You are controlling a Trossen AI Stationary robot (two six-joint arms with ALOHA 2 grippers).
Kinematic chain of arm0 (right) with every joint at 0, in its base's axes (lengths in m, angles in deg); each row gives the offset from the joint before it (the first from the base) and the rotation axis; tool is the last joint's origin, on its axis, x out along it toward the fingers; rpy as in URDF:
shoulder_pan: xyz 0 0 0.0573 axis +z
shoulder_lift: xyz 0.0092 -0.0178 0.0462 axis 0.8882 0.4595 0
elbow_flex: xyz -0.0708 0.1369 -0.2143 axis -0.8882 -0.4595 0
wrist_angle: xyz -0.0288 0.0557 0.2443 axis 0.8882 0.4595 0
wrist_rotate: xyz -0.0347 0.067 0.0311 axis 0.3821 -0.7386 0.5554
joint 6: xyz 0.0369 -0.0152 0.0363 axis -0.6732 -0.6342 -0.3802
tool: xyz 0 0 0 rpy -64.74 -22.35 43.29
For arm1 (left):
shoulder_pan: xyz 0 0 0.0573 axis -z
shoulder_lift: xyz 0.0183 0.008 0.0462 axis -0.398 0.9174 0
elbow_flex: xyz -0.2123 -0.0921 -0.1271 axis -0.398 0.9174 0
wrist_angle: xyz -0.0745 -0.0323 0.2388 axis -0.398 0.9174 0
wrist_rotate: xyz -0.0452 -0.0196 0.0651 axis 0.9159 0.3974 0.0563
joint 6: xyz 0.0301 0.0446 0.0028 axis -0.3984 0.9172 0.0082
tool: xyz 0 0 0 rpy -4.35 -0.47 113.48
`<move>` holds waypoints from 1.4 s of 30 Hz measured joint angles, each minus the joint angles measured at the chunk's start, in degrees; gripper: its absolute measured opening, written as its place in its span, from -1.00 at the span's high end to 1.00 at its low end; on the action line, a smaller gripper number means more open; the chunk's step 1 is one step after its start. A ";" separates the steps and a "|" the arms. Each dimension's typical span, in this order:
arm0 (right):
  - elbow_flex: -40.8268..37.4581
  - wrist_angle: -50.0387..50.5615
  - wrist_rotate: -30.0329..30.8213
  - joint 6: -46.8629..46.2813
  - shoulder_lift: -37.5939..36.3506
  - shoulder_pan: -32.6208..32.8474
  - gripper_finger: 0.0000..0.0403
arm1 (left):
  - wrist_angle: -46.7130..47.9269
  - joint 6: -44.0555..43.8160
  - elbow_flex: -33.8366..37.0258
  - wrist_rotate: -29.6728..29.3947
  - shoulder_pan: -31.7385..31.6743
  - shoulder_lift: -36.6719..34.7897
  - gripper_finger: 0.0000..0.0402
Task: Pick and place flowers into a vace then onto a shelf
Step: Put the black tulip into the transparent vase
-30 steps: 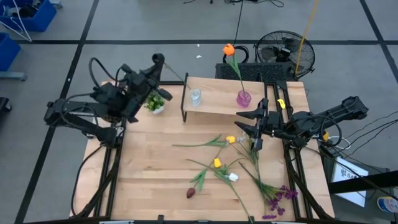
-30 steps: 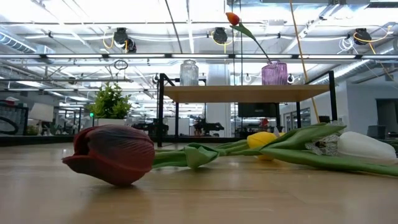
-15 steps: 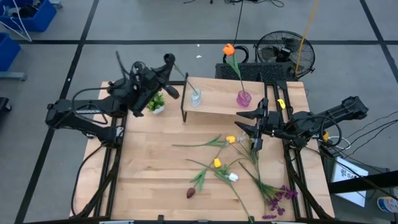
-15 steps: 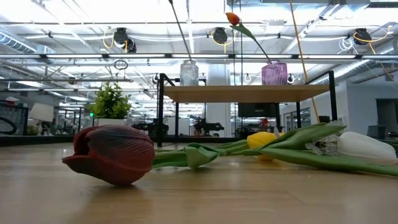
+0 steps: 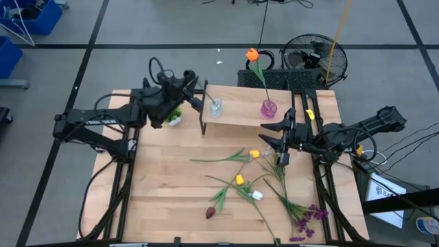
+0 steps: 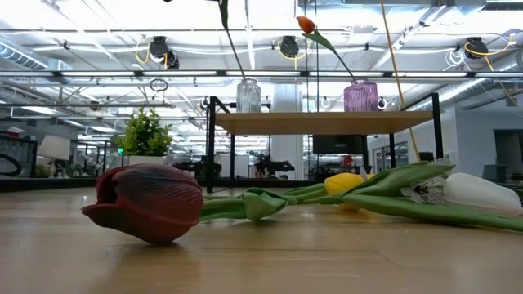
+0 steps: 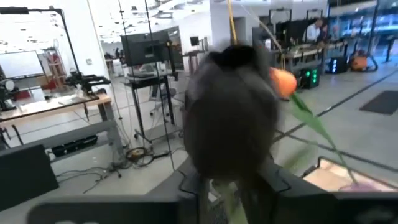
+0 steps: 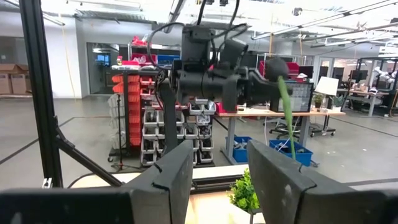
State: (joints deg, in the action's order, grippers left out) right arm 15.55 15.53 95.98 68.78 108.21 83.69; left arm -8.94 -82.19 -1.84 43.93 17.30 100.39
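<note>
1. The left gripper (image 5: 184, 84) hangs over the clear glass vase (image 5: 215, 107) on the shelf (image 5: 240, 113), with a dark tulip's stem (image 6: 231, 49) running into the vase; finger state unclear.
2. Judged step: release, then lift straight up.
3. The right gripper (image 5: 280, 140), fingers apart and empty, waits beside the loose flowers (image 5: 240, 180) on the table.
4. The purple vase (image 5: 268, 108) stands well apart, so there is room.

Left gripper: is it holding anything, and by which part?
In the left gripper: a dark-headed flower, its stem just under the head between the jaws, lower end in the clear vase; whether they clamp it cannot be told.
</note>
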 joint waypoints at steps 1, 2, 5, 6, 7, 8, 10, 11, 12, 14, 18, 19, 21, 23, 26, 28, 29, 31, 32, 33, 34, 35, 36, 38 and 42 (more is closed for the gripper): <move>0.00 0.02 -0.01 0.00 0.00 0.02 0.29 | -0.28 -0.18 -0.01 0.04 0.00 -0.01 0.55; 0.00 -0.01 0.00 0.00 0.00 0.02 0.29 | -0.33 -0.47 -0.01 0.14 0.02 0.02 0.50; 0.00 0.01 -0.02 0.00 0.00 0.02 0.29 | -0.40 -2.02 -0.01 0.43 0.81 -0.28 0.38; 0.00 0.07 -0.02 0.00 0.00 0.02 0.29 | -0.72 -2.39 -0.01 0.51 1.19 -0.48 0.35; 0.00 0.06 -0.02 0.00 0.00 0.02 0.29 | -1.01 -2.44 -0.01 0.56 1.62 -0.58 0.32; 0.00 0.06 -0.02 0.00 0.00 0.02 0.29 | -1.03 -1.98 -0.03 0.55 2.11 -0.73 0.30; 0.00 0.12 -0.20 -0.10 0.00 0.02 0.29 | -0.64 0.17 -0.01 -0.15 3.01 -1.06 0.26; 0.00 0.26 -0.23 -0.49 0.00 0.03 0.29 | -1.34 0.92 -0.01 -1.08 3.41 -1.10 0.25; 0.00 0.39 -0.24 -1.09 0.00 0.04 0.29 | -2.27 1.58 -0.01 -2.14 3.85 -1.24 0.24; 0.00 0.55 -0.25 -2.35 0.00 0.04 0.29 | -2.80 2.91 -0.01 -4.18 4.63 -2.48 0.24; -0.37 1.18 -0.26 -3.15 -0.02 0.04 0.29 | -3.41 3.40 -0.08 -4.44 5.48 -4.08 0.23; -0.64 1.19 -0.26 -3.16 -0.02 0.04 0.29 | -3.27 3.32 -0.03 -4.36 5.66 -4.20 0.23; -1.26 1.17 -0.26 -3.47 -0.02 0.04 0.29 | -3.31 3.31 -0.03 -3.92 5.90 -4.23 0.23; -1.79 1.23 -0.26 -4.66 -0.02 0.04 0.29 | -2.88 3.22 -0.03 -3.89 5.92 -4.23 0.23; -2.40 1.20 -0.26 -6.09 -0.02 0.04 0.29 | -0.80 2.53 -0.05 -3.53 5.57 -3.16 0.23; -2.58 1.23 -0.26 -6.19 0.00 0.05 0.29 | 2.21 0.89 -0.04 -3.00 4.97 -2.09 0.23; -2.58 1.22 -0.26 -6.19 0.00 0.05 0.29 | 3.42 -0.08 0.01 -2.15 4.62 -1.57 0.23; -2.58 1.11 -0.26 -6.19 0.00 0.06 0.29 | 4.98 -2.30 0.01 -0.04 3.87 -0.81 0.23; -2.58 0.97 -0.26 -6.19 0.00 0.06 0.29 | 5.74 -3.31 0.01 1.24 3.53 -0.66 0.23; -2.58 0.70 -0.26 -6.19 0.00 0.06 0.29 | 6.78 -4.01 0.01 2.30 3.28 -0.58 0.23; -2.58 0.39 -0.26 -6.19 0.00 0.06 0.29 | 7.63 -4.37 0.01 3.19 3.11 -0.52 0.23; -2.58 -0.03 -0.26 -6.15 0.00 0.06 0.29 | 8.47 -4.53 0.01 3.90 3.02 -0.50 0.23; -2.58 -0.43 -0.26 -6.09 0.00 0.06 0.29 | 9.18 -4.53 0.01 4.04 3.04 -0.49 0.23; -2.58 -0.91 -0.26 -5.91 0.00 0.06 0.29 | 10.91 -4.46 0.00 4.04 3.06 -0.59 0.23; -2.58 -1.05 -0.26 -5.53 0.00 0.06 0.29 | 15.67 -5.17 -0.07 4.06 3.06 -1.82 0.23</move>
State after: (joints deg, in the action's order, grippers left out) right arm 12.97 14.48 95.72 63.26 108.21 83.75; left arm 6.74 -87.36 -1.91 47.99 20.36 98.57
